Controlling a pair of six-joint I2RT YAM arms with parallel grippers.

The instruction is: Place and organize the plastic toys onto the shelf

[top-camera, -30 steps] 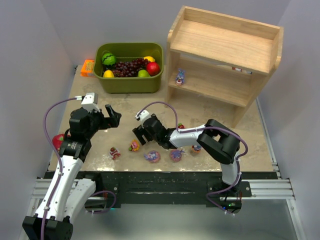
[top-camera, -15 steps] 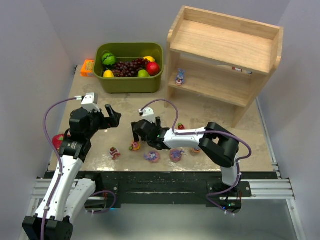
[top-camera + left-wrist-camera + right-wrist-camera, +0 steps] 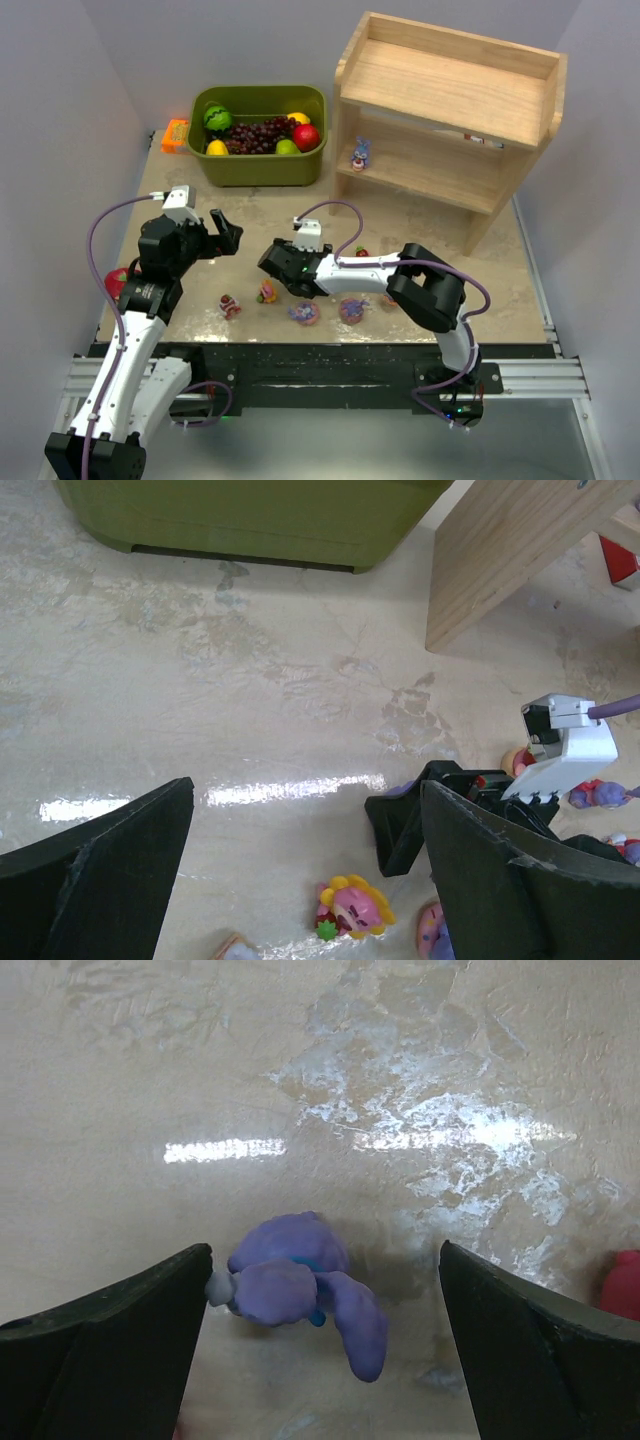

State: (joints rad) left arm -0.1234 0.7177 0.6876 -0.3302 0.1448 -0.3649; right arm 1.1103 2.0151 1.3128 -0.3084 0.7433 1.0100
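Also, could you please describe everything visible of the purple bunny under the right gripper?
The purple bunny looks like smooth moulded plastic, blue-purple with a small blue patch and a pale grey knob at one end. One long ear trails sideways. It seems to lie toppled on the beige table, between the right gripper's open fingers, touching neither.

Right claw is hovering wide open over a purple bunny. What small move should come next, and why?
Probably move the right claw a little further left and close it on the purple bunny. The toy lies on the table roughly centred between the open jaws, and nothing touches it yet.
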